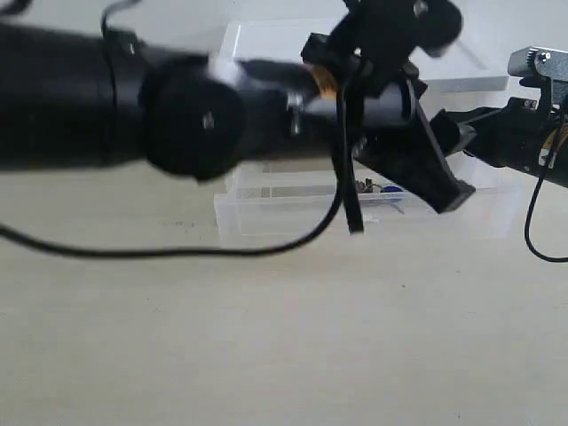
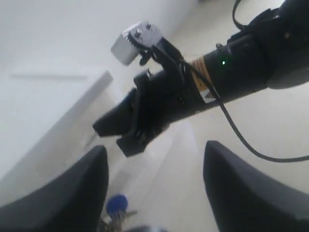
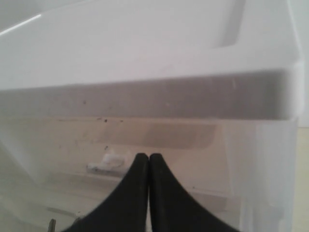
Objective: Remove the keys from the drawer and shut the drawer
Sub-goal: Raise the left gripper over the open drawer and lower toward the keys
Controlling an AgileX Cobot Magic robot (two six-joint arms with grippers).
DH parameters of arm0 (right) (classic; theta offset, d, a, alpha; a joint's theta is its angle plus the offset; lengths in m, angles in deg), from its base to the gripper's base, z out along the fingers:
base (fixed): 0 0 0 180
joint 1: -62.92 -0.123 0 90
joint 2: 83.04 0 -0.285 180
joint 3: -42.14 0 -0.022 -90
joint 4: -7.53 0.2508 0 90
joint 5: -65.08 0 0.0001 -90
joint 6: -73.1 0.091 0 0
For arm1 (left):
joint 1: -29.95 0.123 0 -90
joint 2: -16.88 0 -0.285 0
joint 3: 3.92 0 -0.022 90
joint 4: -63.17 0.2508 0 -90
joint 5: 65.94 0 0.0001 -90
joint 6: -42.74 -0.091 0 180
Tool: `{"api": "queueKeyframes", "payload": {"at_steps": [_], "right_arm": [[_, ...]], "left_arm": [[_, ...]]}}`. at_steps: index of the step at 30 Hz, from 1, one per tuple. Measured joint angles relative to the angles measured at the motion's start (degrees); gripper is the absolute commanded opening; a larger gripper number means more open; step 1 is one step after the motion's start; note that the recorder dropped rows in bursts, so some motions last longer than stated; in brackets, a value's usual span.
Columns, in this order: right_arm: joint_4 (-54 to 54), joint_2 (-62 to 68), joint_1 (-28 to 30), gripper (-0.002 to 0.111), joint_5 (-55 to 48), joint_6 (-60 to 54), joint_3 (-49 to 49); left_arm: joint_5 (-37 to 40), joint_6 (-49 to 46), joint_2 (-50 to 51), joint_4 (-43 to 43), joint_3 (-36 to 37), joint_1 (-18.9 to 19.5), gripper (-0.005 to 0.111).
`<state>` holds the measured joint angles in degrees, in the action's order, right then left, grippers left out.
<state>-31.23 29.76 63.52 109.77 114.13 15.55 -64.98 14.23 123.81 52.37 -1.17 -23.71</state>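
At centre frame, the keys [image 1: 387, 189] are seen inside the pulled-out drawer [image 1: 266, 215]. The left gripper [image 2: 155, 149] is held spread apart above them, while the right gripper [image 3: 148, 158] is pressed fingers together.

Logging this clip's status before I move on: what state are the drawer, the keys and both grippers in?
drawer: open, pulled out from the white unit.
keys: lying inside the drawer, not gripped.
left gripper: open, poised above the keys.
right gripper: shut, nothing between its fingers, facing the white unit.
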Motion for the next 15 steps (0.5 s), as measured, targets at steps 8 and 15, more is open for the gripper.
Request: {"api": "queueKeyframes", "payload": {"at_steps": [8, 15], "right_arm": [[0.0, 0.0, 0.0, 0.0, 0.0, 0.0, 0.0], [0.0, 0.0, 0.0, 0.0, 0.0, 0.0, 0.0]], "left_arm": [[26.7, 7.8, 4.2, -0.7, -15.6, 6.8, 0.053], [31.4, 9.1, 12.5, -0.6, -21.8, 9.0, 0.053]]}}
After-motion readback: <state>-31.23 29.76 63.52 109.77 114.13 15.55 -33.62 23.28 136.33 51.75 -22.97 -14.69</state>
